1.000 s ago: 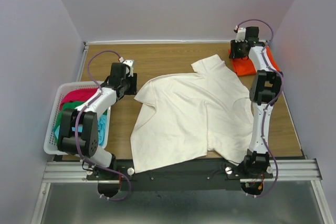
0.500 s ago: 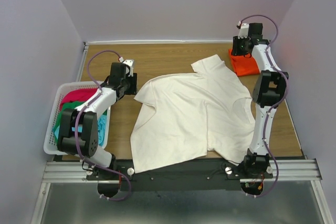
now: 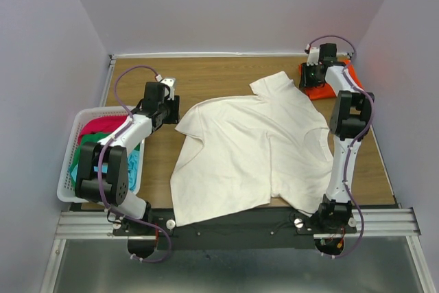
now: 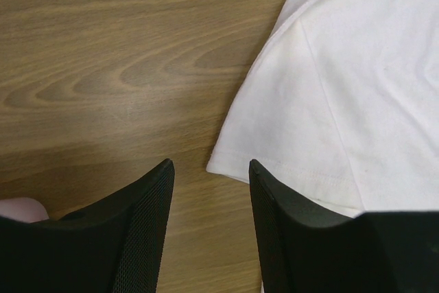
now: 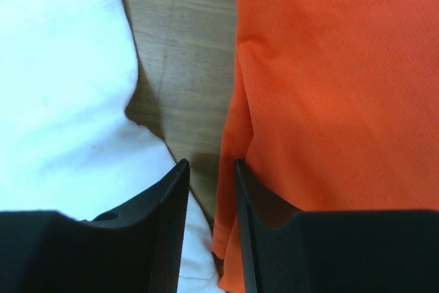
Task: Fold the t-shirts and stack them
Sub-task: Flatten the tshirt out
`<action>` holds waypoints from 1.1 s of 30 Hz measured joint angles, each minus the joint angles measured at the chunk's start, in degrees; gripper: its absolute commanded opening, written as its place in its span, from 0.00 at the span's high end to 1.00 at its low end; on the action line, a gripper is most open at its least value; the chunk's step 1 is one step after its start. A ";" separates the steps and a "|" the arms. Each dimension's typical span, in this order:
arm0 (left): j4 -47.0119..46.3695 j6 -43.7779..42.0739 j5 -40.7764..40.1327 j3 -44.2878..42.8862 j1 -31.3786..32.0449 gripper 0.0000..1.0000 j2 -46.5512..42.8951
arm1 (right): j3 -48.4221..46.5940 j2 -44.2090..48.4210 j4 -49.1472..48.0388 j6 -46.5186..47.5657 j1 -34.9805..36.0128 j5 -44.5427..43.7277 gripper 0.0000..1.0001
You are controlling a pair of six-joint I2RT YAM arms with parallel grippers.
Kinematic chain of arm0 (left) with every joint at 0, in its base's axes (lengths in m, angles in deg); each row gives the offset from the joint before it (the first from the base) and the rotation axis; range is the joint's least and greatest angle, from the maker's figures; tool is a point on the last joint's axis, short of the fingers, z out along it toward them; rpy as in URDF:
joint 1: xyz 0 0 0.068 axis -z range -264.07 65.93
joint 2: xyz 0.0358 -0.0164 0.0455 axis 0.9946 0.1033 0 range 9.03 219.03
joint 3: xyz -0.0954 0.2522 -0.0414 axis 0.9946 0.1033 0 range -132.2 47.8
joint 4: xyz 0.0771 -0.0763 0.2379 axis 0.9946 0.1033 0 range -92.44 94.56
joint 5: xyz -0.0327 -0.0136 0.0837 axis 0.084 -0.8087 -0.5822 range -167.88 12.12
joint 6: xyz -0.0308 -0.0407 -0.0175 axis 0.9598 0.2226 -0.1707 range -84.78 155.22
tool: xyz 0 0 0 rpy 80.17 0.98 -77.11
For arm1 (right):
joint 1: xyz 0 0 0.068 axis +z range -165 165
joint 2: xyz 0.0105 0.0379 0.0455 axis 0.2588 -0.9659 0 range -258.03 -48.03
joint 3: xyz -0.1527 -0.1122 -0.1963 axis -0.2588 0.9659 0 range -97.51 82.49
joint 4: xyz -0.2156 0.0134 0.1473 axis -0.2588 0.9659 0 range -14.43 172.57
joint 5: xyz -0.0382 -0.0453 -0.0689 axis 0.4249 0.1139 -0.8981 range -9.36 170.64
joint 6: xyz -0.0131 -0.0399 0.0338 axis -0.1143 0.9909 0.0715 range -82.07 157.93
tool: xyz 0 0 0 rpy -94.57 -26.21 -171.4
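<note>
Two black fingers of the left gripper (image 4: 210, 169) stand apart above a wooden table (image 4: 103, 66); the hem corner of a cream-white t-shirt (image 4: 343, 101) sleeve lies between their tips, cloth spreading right

The big t-shirt (image 3: 250, 149) is cream-white, the small t-shirt (image 5: 329, 66) bright orange, the table (image 3: 219, 73) brown wood-grain.

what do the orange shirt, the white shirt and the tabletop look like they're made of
The orange shirt looks like synthetic sports mesh, matte, with a fine grid of tiny holes. The white shirt is probably cotton knit, smooth and matte, with a stitched hem. The tabletop is wood or wood-look laminate: grain lines show, but not which.
</note>
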State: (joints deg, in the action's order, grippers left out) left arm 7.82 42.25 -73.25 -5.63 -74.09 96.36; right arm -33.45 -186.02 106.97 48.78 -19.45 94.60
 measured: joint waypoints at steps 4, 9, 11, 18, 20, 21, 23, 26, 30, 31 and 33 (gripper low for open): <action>0.00 -0.07 0.15 -0.02 0.00 0.44 0.00 | 0.37 0.00 -0.26 0.15 0.00 0.28 0.60; -0.26 -0.04 0.17 -0.04 0.00 0.44 0.15 | 0.79 0.79 -0.09 1.14 0.00 3.98 0.60; -0.26 0.04 0.17 -0.61 0.00 0.44 1.18 | 2.21 2.47 0.09 1.60 0.00 7.43 0.60; 1.75 0.04 -0.31 -4.57 0.00 0.50 9.05 | 6.80 10.27 -0.07 2.27 0.02 15.72 0.60; 3.13 0.02 -0.52 -6.10 0.00 0.53 11.02 | 8.28 11.98 -0.20 2.34 0.02 17.51 0.60; 3.37 0.04 -0.52 -6.58 0.00 0.55 11.65 | 9.31 12.66 -0.44 2.54 0.02 18.18 0.59; 4.11 -0.07 -0.50 -7.26 0.00 0.56 12.46 | 11.23 13.49 -0.35 2.75 0.02 19.17 0.60; 5.16 0.00 -0.46 -7.23 0.02 0.56 12.46 | 13.97 13.68 -0.33 3.17 0.02 20.11 0.59; 5.90 0.02 -0.04 -6.43 0.37 0.57 12.46 | 15.98 13.68 0.11 3.67 0.02 20.50 0.59; 5.97 0.02 0.04 -6.19 0.55 0.57 12.46 | 16.06 13.68 0.09 3.78 0.02 20.57 0.59; 6.27 0.02 0.37 -5.66 0.96 0.60 12.46 | 16.06 13.68 0.07 3.82 0.02 20.92 0.59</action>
State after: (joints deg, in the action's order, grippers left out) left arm 14.10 42.27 -72.88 -11.29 -73.13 108.82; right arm -17.38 -172.34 107.04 52.61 -19.43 115.51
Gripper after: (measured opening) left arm 0.434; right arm 0.406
